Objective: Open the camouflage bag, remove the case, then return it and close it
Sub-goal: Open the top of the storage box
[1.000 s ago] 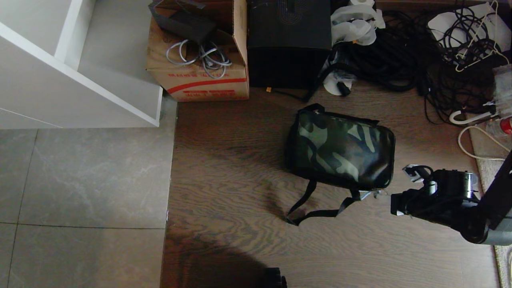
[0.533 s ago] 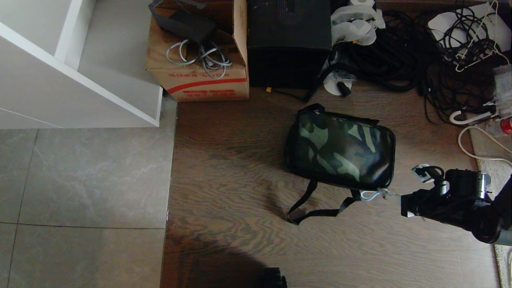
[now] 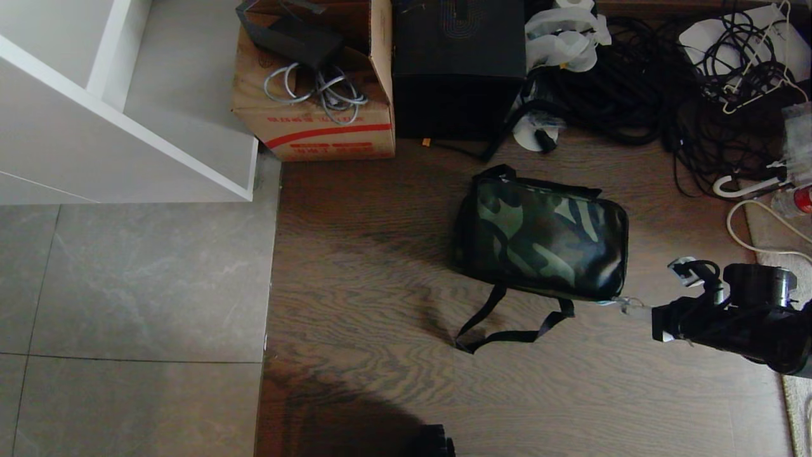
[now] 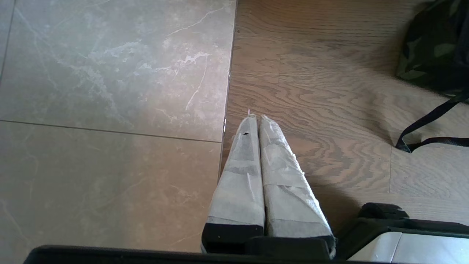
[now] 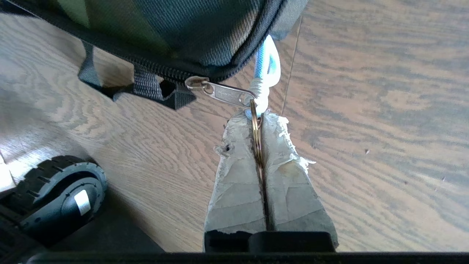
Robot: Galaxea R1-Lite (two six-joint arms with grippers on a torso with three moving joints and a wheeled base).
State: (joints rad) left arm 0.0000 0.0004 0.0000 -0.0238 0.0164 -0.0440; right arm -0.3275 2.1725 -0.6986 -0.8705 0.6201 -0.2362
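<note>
- Camouflage bag [image 3: 542, 238] lying flat on the dark wood-grain floor [image 3: 380, 285], lid shut, shoulder strap [image 3: 507, 327] trailing loose on the near side.
- Right gripper [image 5: 256, 121] just beside the bag's near right corner, padded fingers [image 5: 238, 172] pressed together on a metal key ring [image 5: 256, 137].
- Ring linked to the silver zipper pull [image 5: 223, 93], slider sitting at the corner of the black zipper track; pale blue-white cord loop [image 5: 267, 62] tied on at the same ring.
- Pull drawn out taut from the corner toward the gripper.
- Left gripper [image 4: 256, 121] well apart from the bag, hanging over the seam between grey tile [image 4: 110, 91] and wood, wrapped fingers closed against each other, nothing between them.
- Brown cardboard carton [image 3: 314, 120] with coiled cables, and a plain black box [image 3: 457, 70] beside it, standing beyond the bag.
- Tangle of black cables [image 3: 634, 82] at far right.
- Case visible: the camouflage bag.
</note>
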